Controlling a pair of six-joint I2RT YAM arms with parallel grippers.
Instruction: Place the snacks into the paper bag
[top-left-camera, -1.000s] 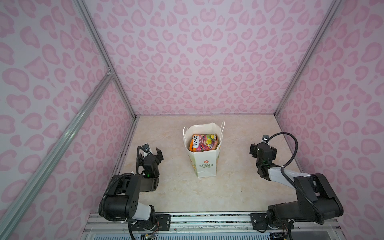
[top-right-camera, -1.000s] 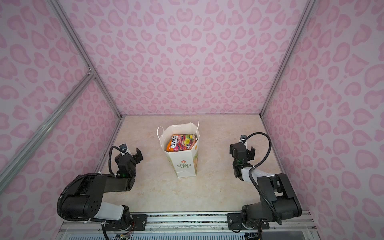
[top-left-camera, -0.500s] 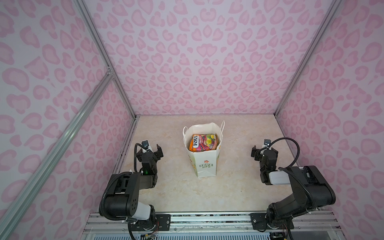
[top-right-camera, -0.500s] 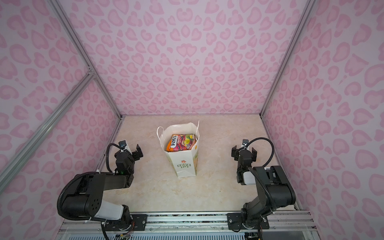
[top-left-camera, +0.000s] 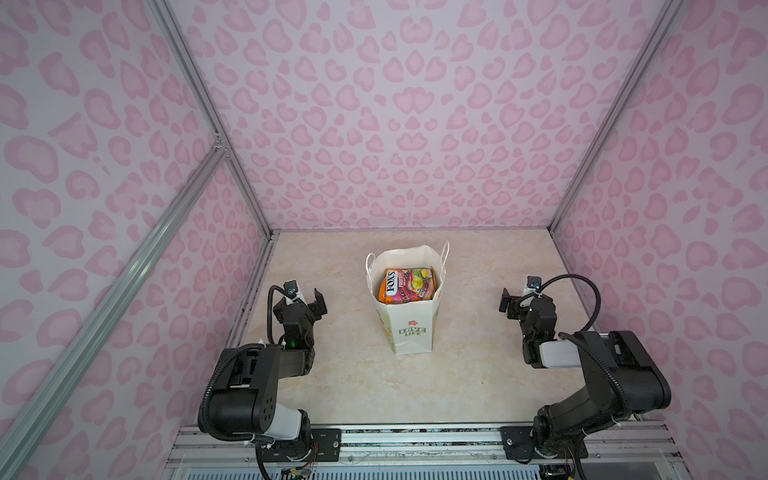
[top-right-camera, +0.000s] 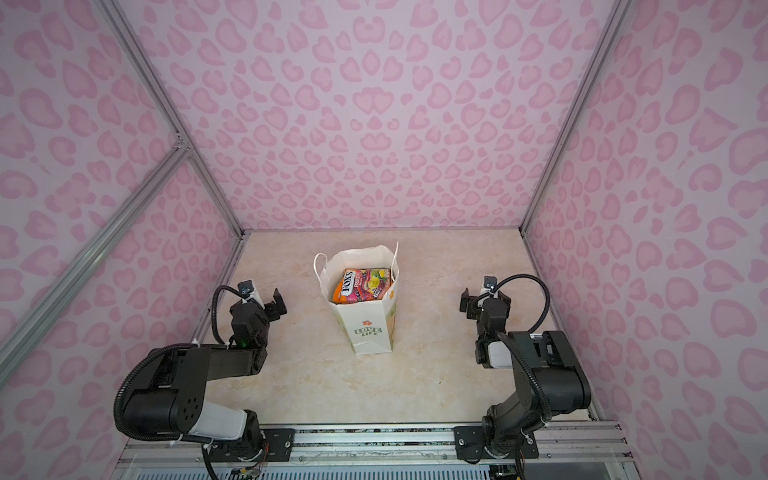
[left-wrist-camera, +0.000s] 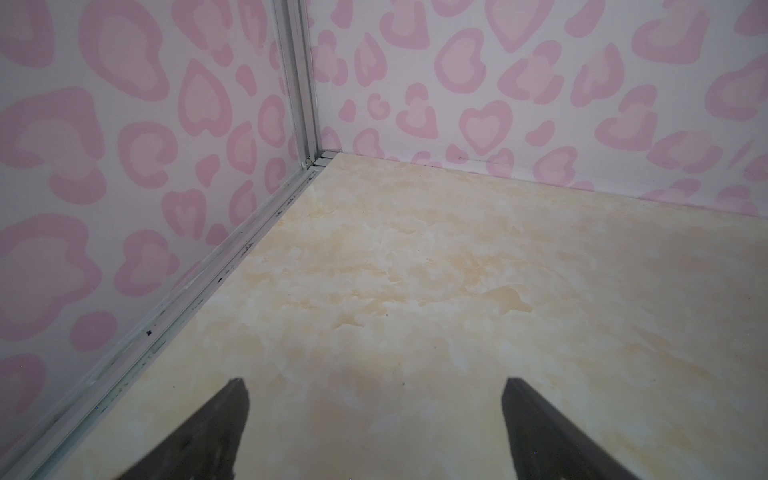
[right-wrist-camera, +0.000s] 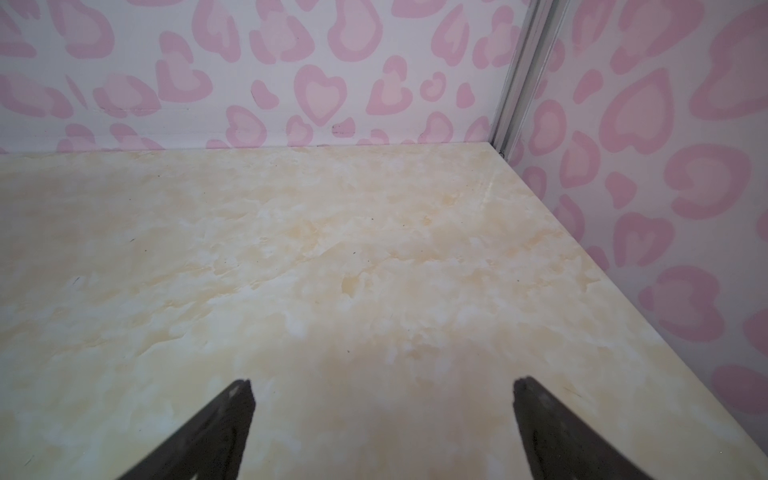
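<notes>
The white paper bag (top-left-camera: 409, 328) (top-right-camera: 371, 332) stands upright mid-table with its mouth open. Inside it lies an orange and purple FOX'S snack pouch (top-left-camera: 407, 284) (top-right-camera: 362, 284); whatever lies beneath is hidden. My left gripper (top-left-camera: 305, 298) (top-right-camera: 267, 303) hovers to the left of the bag, open and empty. My right gripper (top-left-camera: 521, 300) (top-right-camera: 484, 300) sits to the right of the bag, also open and empty. In the wrist views, the left gripper (left-wrist-camera: 374, 386) and the right gripper (right-wrist-camera: 382, 386) have wide-apart fingers over bare tabletop.
Pink heart-print walls (top-left-camera: 415, 124) enclose the beige marble table (top-left-camera: 353, 374) on three sides, with aluminium posts in the corners. A metal rail (top-left-camera: 415, 436) runs along the front edge under both arm bases.
The right arm has folded back, its elbow drawing in toward its base. The left gripper has shifted only slightly. Both grippers stay open; the bag has not moved.
</notes>
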